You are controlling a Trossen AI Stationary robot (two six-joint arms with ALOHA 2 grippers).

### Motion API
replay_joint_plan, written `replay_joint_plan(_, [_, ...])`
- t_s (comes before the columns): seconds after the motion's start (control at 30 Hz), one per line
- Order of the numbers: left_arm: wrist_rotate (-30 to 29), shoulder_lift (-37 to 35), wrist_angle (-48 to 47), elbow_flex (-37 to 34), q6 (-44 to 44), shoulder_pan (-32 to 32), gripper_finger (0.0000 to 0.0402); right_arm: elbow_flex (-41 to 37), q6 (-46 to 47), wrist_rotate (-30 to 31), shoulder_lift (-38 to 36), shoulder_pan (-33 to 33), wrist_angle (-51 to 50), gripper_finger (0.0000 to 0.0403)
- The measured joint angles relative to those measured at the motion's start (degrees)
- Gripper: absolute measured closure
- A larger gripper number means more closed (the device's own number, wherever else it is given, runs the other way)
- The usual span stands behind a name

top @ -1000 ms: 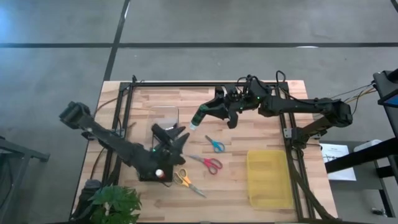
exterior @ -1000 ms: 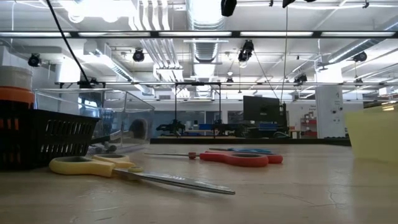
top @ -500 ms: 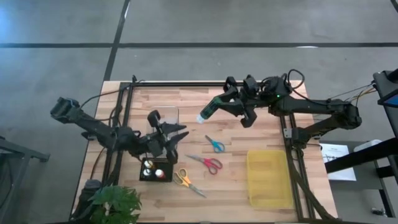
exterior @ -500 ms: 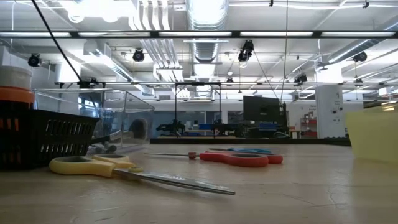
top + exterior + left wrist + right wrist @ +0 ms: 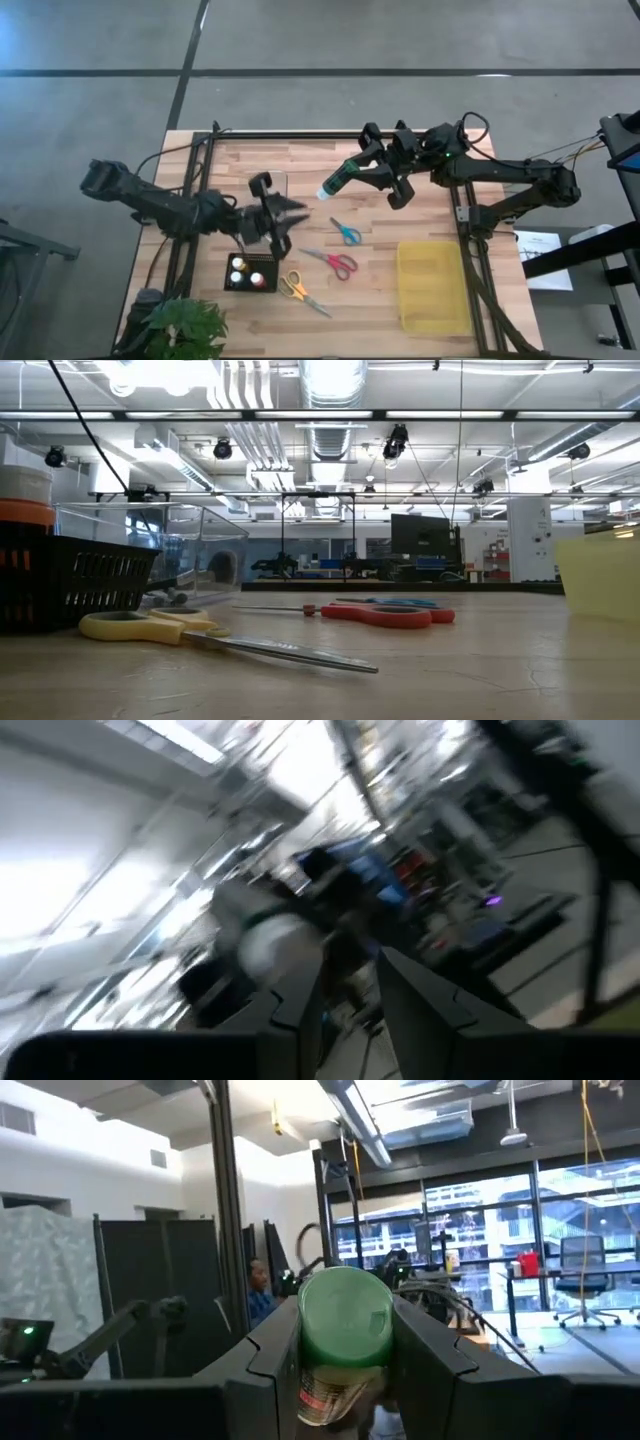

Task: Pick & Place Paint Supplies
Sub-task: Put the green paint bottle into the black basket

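Above the far half of the wooden counter, the right claw pinches a green paint bottle by its body, the white end jutting out past the fingertips toward the counter's middle, the whole bottle held clear of the surface. From that arm's wrist camera the green end fills the gap between the two dark fingers, pressed against it on either side, with a printed label just visible beneath. The left claw hangs with its fingers spread and nothing between them, above the clear box and just beyond the black tray, where small paint pots in red, white and yellow sit in compartments. On the bare wood between the two arms lie three pairs of scissors: blue-handled scissors nearest the held bottle, red-handled scissors beside them, and yellow-handled scissors just next to the tray. From table height the yellow pair lies in front and the red pair behind. The yellow bin stands well apart on the right arm's side.
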Motion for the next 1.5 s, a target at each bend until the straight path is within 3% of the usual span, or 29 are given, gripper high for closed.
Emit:
replay_joint_plan(0.13, [3.63, 1.14, -0.19, 0.28, 1.65, -0.16, 0.0270, 0.00, 0.06, 0.02, 0.47, -0.02, 0.25, 0.0294])
replay_joint_plan(0.27, [3.27, 1.07, 0.15, 0.48, 3.92, -0.09, 0.0205, 0.00, 0.85, -0.85, 0.48, 0.00, 0.84, 0.0294])
replay_joint_plan(0.4, [-3.34, 1.50, -0.02, 0.51, 10.49, -0.32, 0.0139, 0.00, 0.51, -0.87, 0.48, 0.00, 0.78, 0.0294])
replay_joint_plan(0.53, [-8.28, 4.36, 1.81, 0.52, 13.13, -0.23, 0.0116, 0.00, -0.45, -0.94, 1.15, 0.17, 1.34, 0.0294])
replay_joint_plan(0.73, [-12.34, 9.18, 14.68, 1.61, 18.27, -0.53, 0.0139, -0.02, -0.44, -0.98, 3.39, 0.17, 2.48, 0.0294])
replay_joint_plan(1.23, [-11.09, 11.14, 15.85, 2.80, 16.71, -0.54, 0.0234, -0.22, -0.17, -1.90, 3.47, 0.22, 3.67, 0.0294])
replay_joint_plan(1.5, [-9.14, 11.14, 16.88, 2.80, 16.05, -0.54, 0.0243, -0.31, -0.15, -1.77, 3.47, 0.22, 3.84, 0.0294])
